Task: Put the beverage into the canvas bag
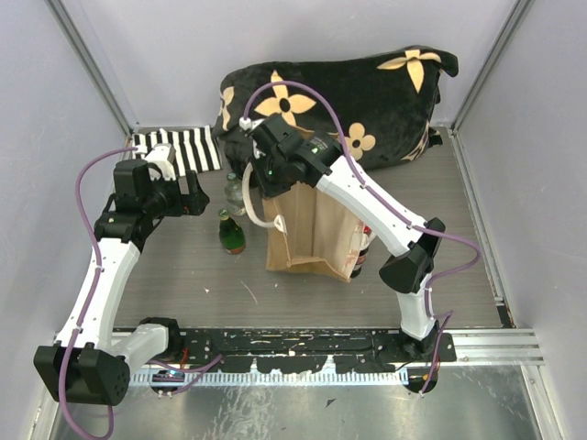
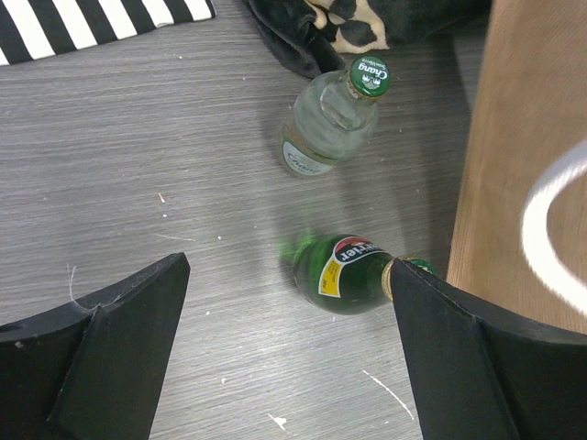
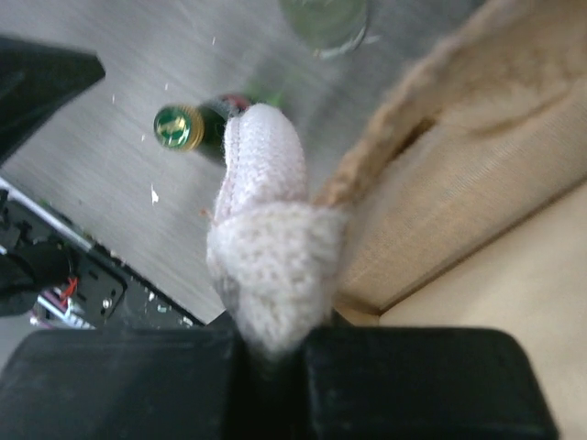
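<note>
Green glass caught the eye first: the beverage [image 1: 231, 235], a small green bottle with a yellow-and-red label, stood upright on the grey table [image 1: 183, 284]. Its long axis was vertical and its capped neck pointed straight up. It stood left of centre, just beside the left face of the canvas bag [image 1: 307, 240]. A clear bottle [image 1: 236, 192] with a green cap stood upright just behind it, toward the far edge. The bag stood upright mid-table, mouth up, in front of the black flowered cushion [image 1: 348, 87] at the far edge. A striped cloth [image 1: 179, 151] lay in the far left corner.

From above, the right arm [image 1: 367, 197] covered the bag's mouth, so I could not tell what lay inside. A dark bottle [image 1: 364, 246] showed just beside the bag's right face.

The right wrist view gave what the overhead one hid. The right gripper [image 3: 275, 339] had its fingers pressed onto a fold of the cream handle [image 3: 266, 238], beside a stretch of the bag's pale inner wall.

The left wrist view showed the left gripper [image 2: 289, 266] spread wide above the table, holding nothing. The green bottle stood on the table beyond its fingers [image 2: 119, 348].
</note>
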